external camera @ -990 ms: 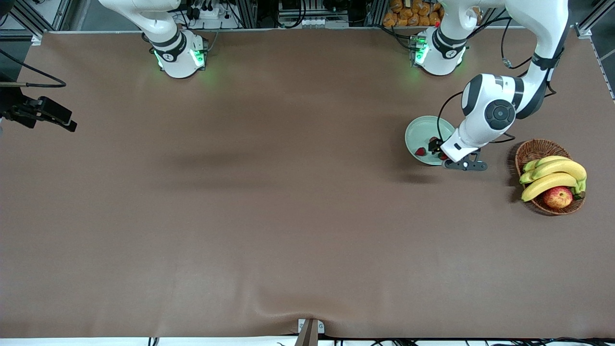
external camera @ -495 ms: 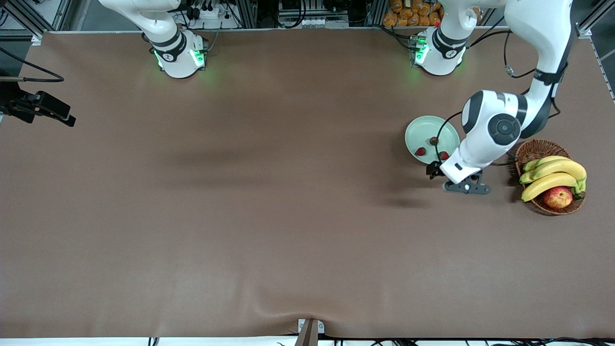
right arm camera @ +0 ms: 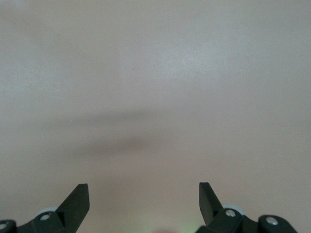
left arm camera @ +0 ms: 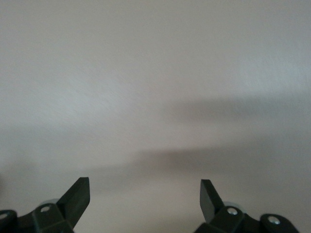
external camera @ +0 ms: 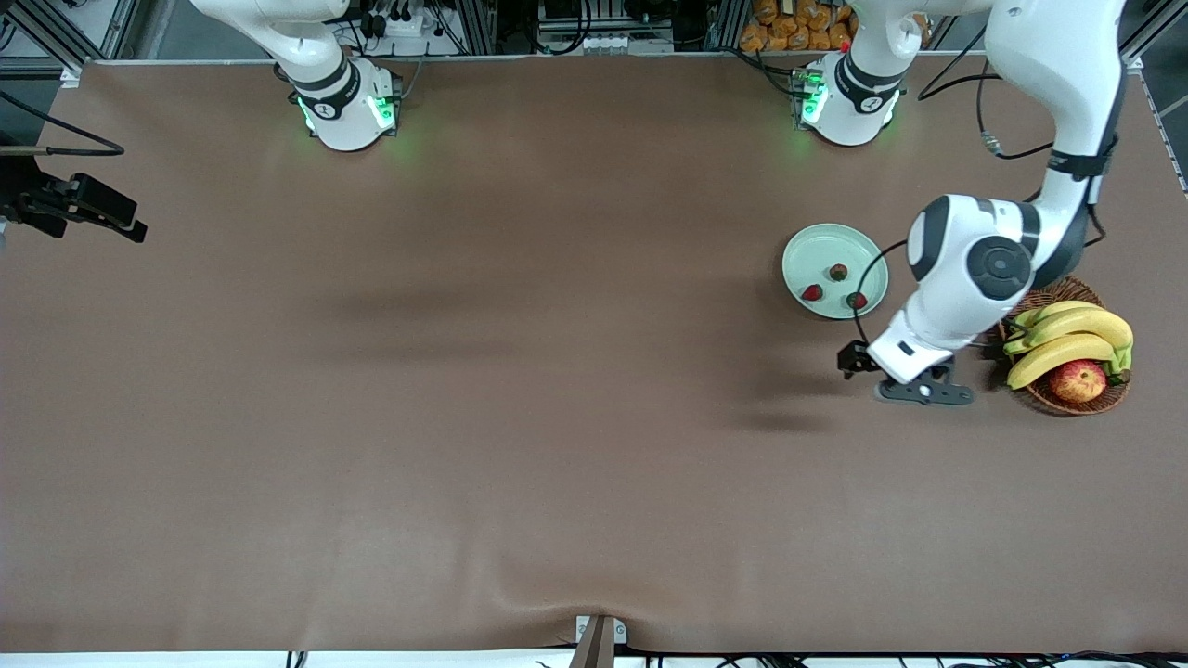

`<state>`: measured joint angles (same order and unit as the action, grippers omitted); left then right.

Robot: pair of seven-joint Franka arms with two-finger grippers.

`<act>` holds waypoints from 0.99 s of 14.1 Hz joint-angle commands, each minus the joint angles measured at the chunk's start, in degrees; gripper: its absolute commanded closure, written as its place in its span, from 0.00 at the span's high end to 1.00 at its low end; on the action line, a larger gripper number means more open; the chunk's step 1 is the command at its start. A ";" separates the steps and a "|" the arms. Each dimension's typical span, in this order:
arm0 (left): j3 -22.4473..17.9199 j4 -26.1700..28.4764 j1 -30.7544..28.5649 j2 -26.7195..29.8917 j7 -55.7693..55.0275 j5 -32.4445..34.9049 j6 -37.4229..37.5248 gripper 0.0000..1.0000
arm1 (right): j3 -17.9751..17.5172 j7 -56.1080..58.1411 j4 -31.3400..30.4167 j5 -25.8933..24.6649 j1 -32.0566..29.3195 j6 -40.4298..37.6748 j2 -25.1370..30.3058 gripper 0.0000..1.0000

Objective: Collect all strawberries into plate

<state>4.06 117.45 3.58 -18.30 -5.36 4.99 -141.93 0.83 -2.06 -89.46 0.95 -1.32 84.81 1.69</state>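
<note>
All three strawberries (external camera: 838, 272) lie in the plate (external camera: 807, 250); the left tool (external camera: 858, 360), spread and empty, hangs over bare counter (external camera: 557, 417) just beside its rim. The right tool (right arm camera: 144, 199), spread too, waits.

— How's the light for you in the front view?

— Even and soft, and you get no glare on the brown table (external camera: 520, 417). You see green glow pooling round both arm bases, and soft, smeared shadows beneath the left arm (external camera: 974, 278).

— And your wrist views?

— Both look washed out and pale. You see only hazy shadow bands over bare table (left arm camera: 155, 73), while the dark fingertips (left arm camera: 77, 194) stay crisp.
</note>
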 commanded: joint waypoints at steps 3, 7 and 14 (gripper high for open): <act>-0.02 -4.68 -1.65 -0.43 0.61 1.16 0.69 1.00 | -0.75 1.45 0.34 -0.86 -1.40 -0.97 0.68 1.00; -0.11 -10.55 -2.70 1.68 2.36 1.25 11.11 1.00 | -1.01 1.45 0.60 -0.77 -2.89 -0.97 0.59 1.00; 0.16 -25.07 -2.70 4.14 4.04 0.55 29.95 1.00 | -1.01 1.27 0.60 -0.86 -2.55 -0.53 0.42 1.00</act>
<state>3.64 94.52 1.19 -14.60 -2.00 5.06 -115.24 0.72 -1.35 -89.12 0.93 -2.99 84.69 1.69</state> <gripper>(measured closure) 0.000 0.000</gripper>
